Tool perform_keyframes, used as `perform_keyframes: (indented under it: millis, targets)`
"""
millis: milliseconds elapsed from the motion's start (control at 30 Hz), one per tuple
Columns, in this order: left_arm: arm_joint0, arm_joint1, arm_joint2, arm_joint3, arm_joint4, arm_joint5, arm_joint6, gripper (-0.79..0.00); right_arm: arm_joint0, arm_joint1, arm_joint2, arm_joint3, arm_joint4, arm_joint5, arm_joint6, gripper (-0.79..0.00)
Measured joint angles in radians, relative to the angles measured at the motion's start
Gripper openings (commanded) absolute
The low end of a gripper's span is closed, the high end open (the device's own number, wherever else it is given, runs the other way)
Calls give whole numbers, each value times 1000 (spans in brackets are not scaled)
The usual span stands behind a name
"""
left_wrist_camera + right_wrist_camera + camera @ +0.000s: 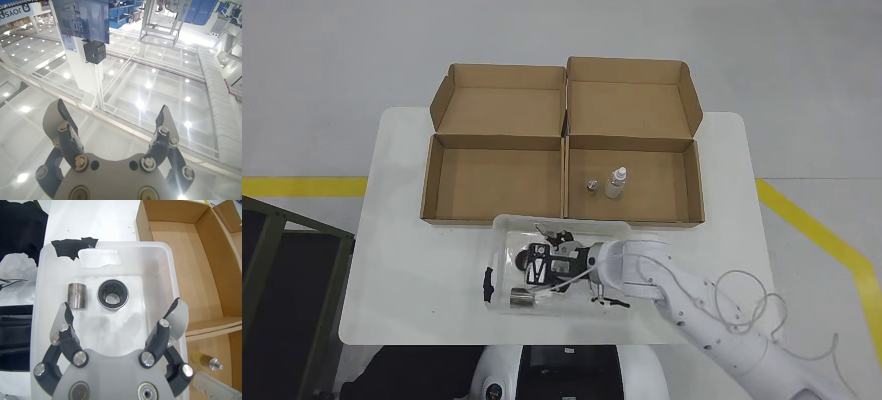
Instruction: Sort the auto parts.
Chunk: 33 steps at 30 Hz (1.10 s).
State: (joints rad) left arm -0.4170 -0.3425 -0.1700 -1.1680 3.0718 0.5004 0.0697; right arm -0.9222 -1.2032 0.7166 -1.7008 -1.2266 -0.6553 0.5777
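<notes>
A clear plastic bin (504,222) sits at the table's front centre. In it lie a steel sleeve (77,296) (521,296) on its side and a black bearing (112,297) with a metal rim. My right gripper (121,309) (547,268) hangs above the bin, open, its fingers wide apart still well short of the two parts and nothing between them. One finger (68,313) is on the sleeve's side, still well above it. My left gripper (112,108) is open and empty, pointing up at the ceiling.
Two open cardboard boxes stand behind the bin. The left box (497,185) (189,266) holds nothing. The right box (662,190) holds a small bottle (615,182) (211,384) and a small metal part (592,184) (208,362). Black tape (70,246) marks the bin's end.
</notes>
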Motion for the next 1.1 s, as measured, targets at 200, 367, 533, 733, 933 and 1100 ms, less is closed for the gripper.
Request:
perform_keyframes:
  millis: [200, 367, 533, 733, 933, 1100]
  targets:
    - [0, 0, 0, 0, 0, 0, 0, 0, 34, -20, -35, 52, 9, 11, -5, 0]
    - [0, 0, 0, 0, 0, 0, 0, 0, 55, -37, -65, 93, 19, 8, -10, -117]
    - [0, 0, 0, 0, 0, 0, 0, 0, 77, -54, -90, 137, 28, 7, -22, -209]
    - [0, 0, 0, 0, 0, 0, 0, 0, 97, -71, -108, 178, 34, 6, -36, -317]
    - [0, 0, 0, 0, 0, 0, 0, 0, 107, -81, -112, 202, 34, 3, -47, -557]
    - [0, 0, 0, 0, 0, 0, 0, 0, 112, -87, -110, 211, 36, -8, -62, -785]
